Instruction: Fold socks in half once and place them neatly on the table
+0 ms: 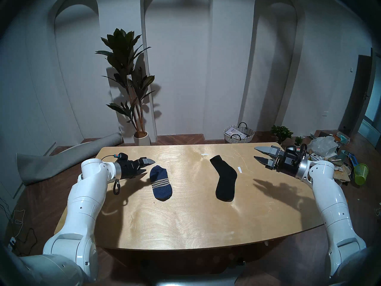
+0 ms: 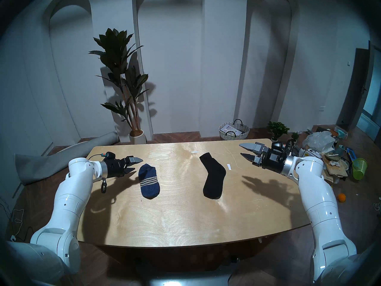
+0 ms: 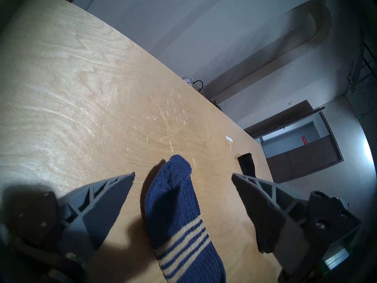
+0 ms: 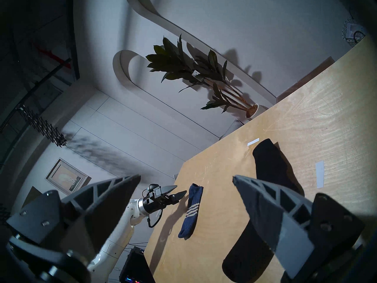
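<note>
A navy-blue ankle sock [image 1: 160,184] [image 2: 148,181] [image 3: 179,219] [image 4: 191,211] with pale stripes lies flat and unfolded on the left of the plywood table [image 1: 185,221]. A longer black sock [image 1: 224,179] [image 2: 213,176] [image 4: 271,168] lies flat to its right. My left gripper [image 1: 148,166] [image 2: 136,165] [image 3: 183,177] hovers open just left of the blue sock's cuff end, holding nothing. My right gripper [image 1: 256,153] [image 2: 241,149] [image 4: 186,177] hangs open and empty above the table's far right corner, well clear of the black sock.
Two small white paper strips [image 1: 239,169] [image 1: 204,154] lie near the black sock. Behind the table stand a potted plant [image 1: 132,89] and a woven basket [image 1: 239,134]. A rolled grey mat [image 1: 61,159] lies left; clutter and a green bin [image 1: 361,174] sit right.
</note>
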